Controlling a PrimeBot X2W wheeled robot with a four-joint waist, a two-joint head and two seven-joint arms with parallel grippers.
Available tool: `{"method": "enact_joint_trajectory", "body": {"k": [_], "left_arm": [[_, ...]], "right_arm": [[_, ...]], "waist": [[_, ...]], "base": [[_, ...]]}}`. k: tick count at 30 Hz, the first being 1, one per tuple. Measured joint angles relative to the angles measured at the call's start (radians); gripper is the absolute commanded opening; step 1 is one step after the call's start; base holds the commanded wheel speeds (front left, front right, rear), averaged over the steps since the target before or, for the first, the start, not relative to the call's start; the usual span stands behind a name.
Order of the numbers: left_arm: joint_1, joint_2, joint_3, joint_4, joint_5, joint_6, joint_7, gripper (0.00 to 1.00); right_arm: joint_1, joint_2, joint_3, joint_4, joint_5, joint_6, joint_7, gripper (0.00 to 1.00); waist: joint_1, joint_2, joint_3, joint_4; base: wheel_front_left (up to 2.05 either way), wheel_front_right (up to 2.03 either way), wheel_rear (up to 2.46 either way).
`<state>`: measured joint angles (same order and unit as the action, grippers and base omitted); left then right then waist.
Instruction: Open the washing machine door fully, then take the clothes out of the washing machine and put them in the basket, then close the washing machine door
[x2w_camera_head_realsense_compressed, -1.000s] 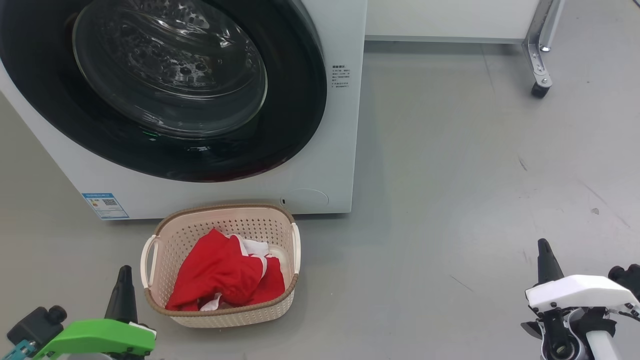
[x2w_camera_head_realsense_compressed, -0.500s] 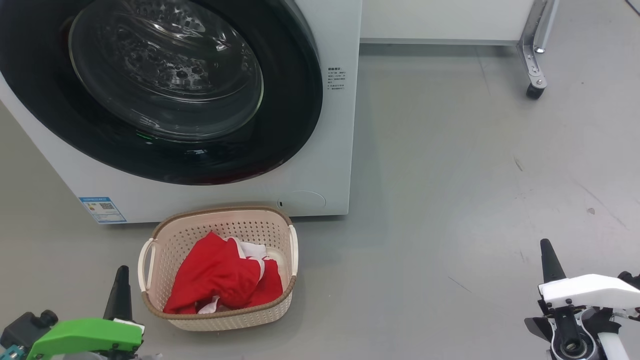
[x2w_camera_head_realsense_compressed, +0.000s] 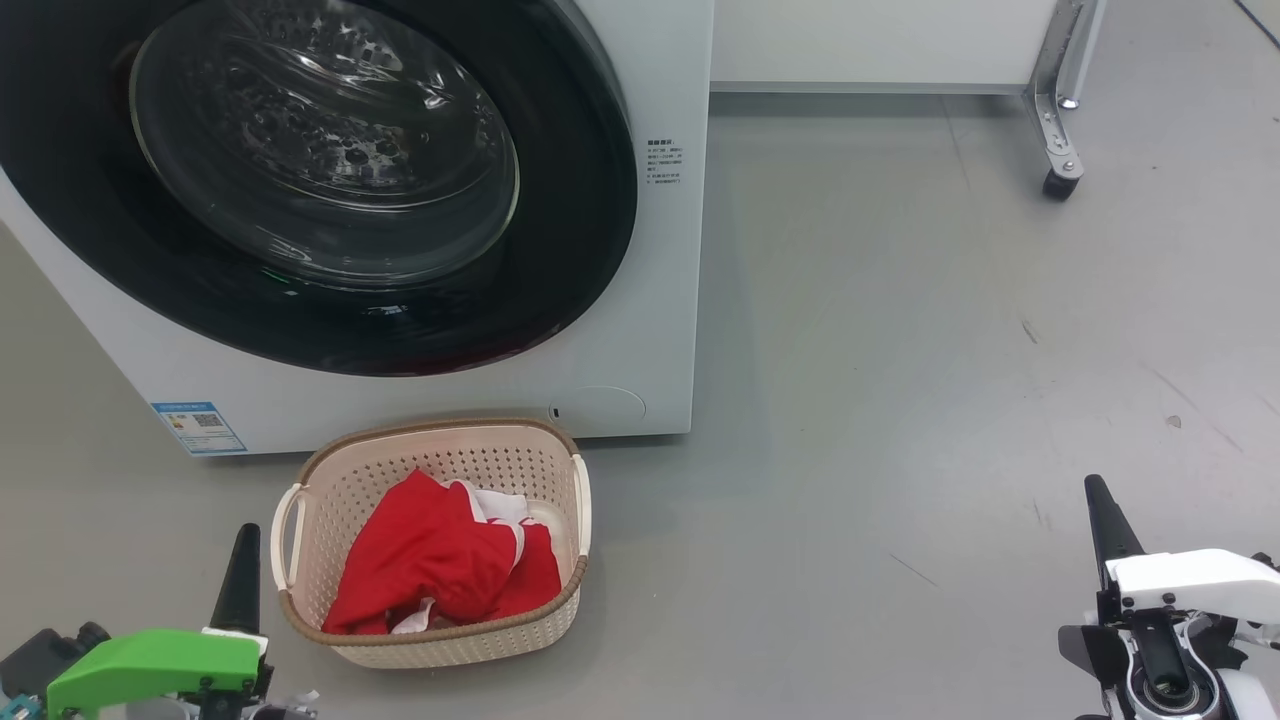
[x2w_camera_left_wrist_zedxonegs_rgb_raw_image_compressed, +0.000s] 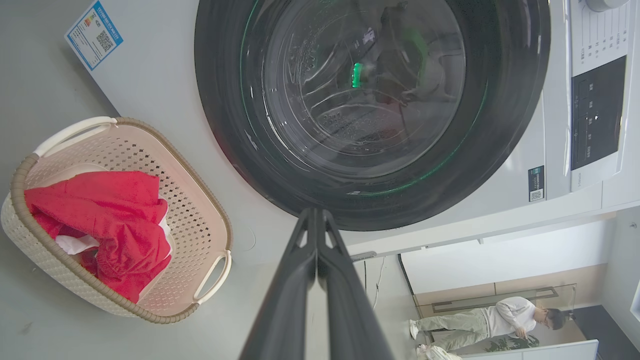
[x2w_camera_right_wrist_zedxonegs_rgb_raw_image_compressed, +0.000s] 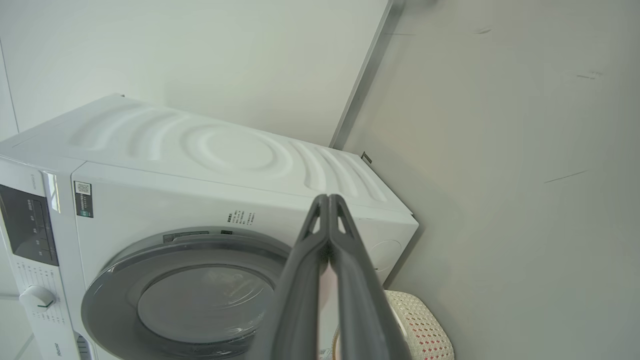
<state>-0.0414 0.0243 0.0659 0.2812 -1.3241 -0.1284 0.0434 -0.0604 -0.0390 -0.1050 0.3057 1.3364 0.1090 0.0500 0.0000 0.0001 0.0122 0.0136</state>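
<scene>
On the head view I see the washing machine door (x2w_camera_head_realsense_compressed: 320, 180) shut, and the clothes (x2w_camera_head_realsense_compressed: 430, 555) lying in the basket (x2w_camera_head_realsense_compressed: 450, 645) on the floor just before the washing machine (x2w_camera_head_realsense_compressed: 665, 300). My left wrist view adds the control panel (x2w_camera_left_wrist_zedxonegs_rgb_raw_image_compressed: 597, 112) and a distant person (x2w_camera_left_wrist_zedxonegs_rgb_raw_image_compressed: 495, 320). The left hand (x2w_camera_head_realsense_compressed: 246, 535) and the right hand (x2w_camera_head_realsense_compressed: 1097, 490) are both pinched closed, empty and touching nothing.

Right gripper (x2w_camera_right_wrist_zedxonegs_rgb_raw_image_compressed: 328, 198) pinched together, empty; washing machine door (x2w_camera_right_wrist_zedxonegs_rgb_raw_image_compressed: 200, 300) closed; basket (x2w_camera_right_wrist_zedxonegs_rgb_raw_image_compressed: 425, 325) near it.
</scene>
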Motion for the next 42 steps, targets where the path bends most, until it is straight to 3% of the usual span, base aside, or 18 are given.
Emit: {"method": "enact_joint_trajectory", "body": {"k": [20,42], "left_arm": [[-0.022,0.001,0.02,-0.003,-0.269,0.0,0.07,0.0],[-0.024,0.001,0.021,-0.004,-0.271,0.0,0.07,0.0]], "right_arm": [[-0.011,0.001,-0.04,-0.014,0.252,0.009,0.068,0.0],[-0.012,0.002,-0.04,-0.019,0.259,0.013,0.068,0.0]], "waist": [[0.0,0.0,-0.009,-0.014],[0.0001,0.0,-0.009,-0.014]], "base": [[0.0,0.0,0.0],[0.0,0.0,0.0]]}}
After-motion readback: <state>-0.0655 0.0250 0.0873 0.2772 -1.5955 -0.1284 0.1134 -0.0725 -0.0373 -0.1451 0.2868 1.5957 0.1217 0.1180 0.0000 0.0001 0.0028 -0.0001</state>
